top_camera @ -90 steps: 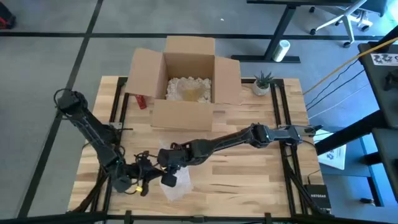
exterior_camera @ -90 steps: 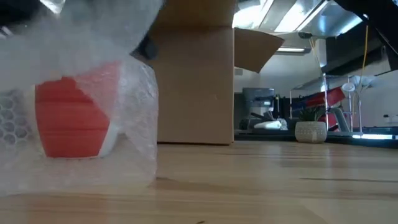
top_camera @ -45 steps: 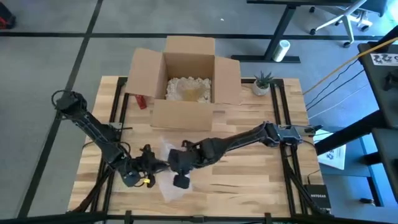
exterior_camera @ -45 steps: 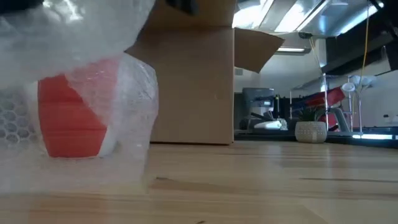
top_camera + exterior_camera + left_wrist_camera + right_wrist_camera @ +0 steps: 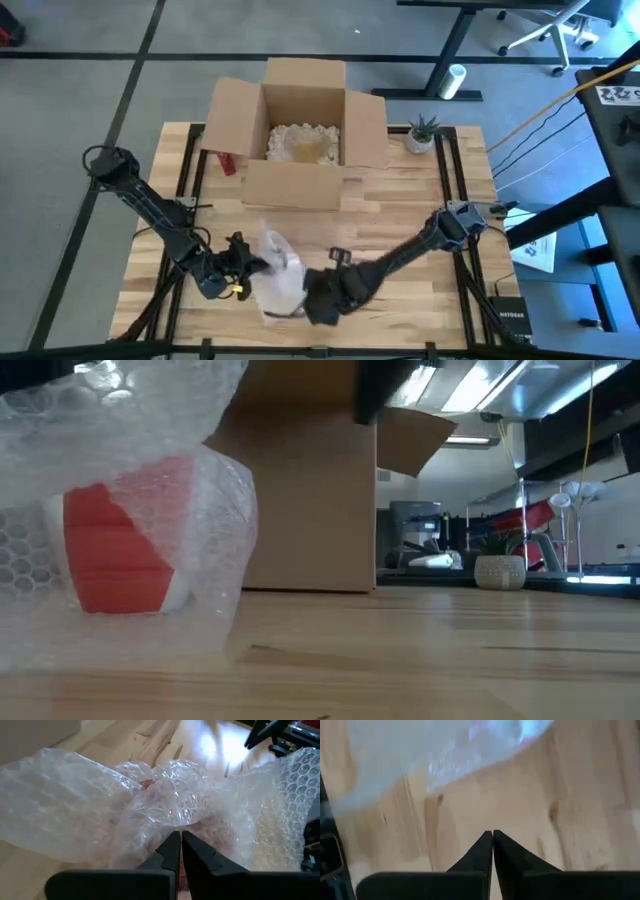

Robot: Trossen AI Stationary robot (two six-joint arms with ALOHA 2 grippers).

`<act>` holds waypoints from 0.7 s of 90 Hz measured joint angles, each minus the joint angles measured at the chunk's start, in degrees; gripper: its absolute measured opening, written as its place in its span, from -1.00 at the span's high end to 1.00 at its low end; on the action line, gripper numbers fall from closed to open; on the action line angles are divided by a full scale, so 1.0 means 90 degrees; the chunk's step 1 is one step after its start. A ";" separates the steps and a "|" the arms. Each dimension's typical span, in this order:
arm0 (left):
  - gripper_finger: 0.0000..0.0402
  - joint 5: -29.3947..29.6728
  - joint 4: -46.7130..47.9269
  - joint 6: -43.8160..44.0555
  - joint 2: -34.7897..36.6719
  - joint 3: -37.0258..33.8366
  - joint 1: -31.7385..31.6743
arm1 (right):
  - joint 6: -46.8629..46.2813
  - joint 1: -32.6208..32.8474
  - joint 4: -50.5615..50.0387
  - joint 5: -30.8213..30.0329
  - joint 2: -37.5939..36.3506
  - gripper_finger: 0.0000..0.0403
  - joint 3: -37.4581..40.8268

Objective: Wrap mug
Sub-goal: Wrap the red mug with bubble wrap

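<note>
Right gripper (image 5: 318, 306) has left the bubble wrap (image 5: 280, 275), moving nearer the table's front edge.

The mug (image 5: 118, 555) shows only as a red shape behind the bubble wrap (image 5: 130, 450); its handle and rim are veiled, and from above it shows only as a faint reddish tint through the crumpled sheet. The wrap runs off the low view's left edge. The left hand (image 5: 180, 845) has its fingertips pressed together at the wrap; whether film is caught between them is hard to tell. The right hand (image 5: 492, 840) looks down on blurred desk (image 5: 560, 795) and wrap.
</note>
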State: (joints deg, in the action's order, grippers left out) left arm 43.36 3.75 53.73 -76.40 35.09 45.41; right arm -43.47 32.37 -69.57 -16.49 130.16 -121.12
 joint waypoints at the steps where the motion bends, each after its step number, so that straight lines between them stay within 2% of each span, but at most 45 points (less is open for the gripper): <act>1: 1.00 -0.0026 0.0000 0.0001 0.0001 0.0000 0.0000 | -0.0021 0.0042 0.0068 0.0000 -0.0022 1.00 0.0084; 17: 1.00 -0.0131 -0.0036 0.0017 0.0002 -0.0002 0.0080 | -0.0767 0.0513 0.1532 -0.0058 -0.0731 1.00 0.1856; 36: 1.00 -0.0154 -0.0046 0.0034 0.0002 -0.0005 0.0080 | -0.2264 0.1214 0.3969 -0.0805 -0.2343 1.00 0.5150; 45: 1.00 -0.0159 -0.0046 0.0034 0.0001 -0.0005 0.0076 | -0.3133 0.1554 0.4544 -0.1199 -0.3206 1.00 0.6654; 53: 1.00 -0.0156 -0.0042 0.0034 0.0000 -0.0007 0.0065 | -0.3956 0.1648 0.5052 -0.1232 -0.3688 1.00 0.7715; 58: 1.00 -0.0156 -0.0044 0.0041 0.0000 -0.0005 0.0027 | -0.3997 0.1501 0.5732 -0.1239 -0.3807 1.00 0.8086; 63: 1.00 -0.0154 -0.0042 0.0063 0.0000 -0.0007 -0.0031 | -0.3427 0.1314 0.6666 -0.1239 -0.3811 1.00 0.8190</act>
State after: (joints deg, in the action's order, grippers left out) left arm 41.97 3.38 54.30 -76.40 35.03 45.14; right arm -74.31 44.20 -9.58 -27.64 95.86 -47.41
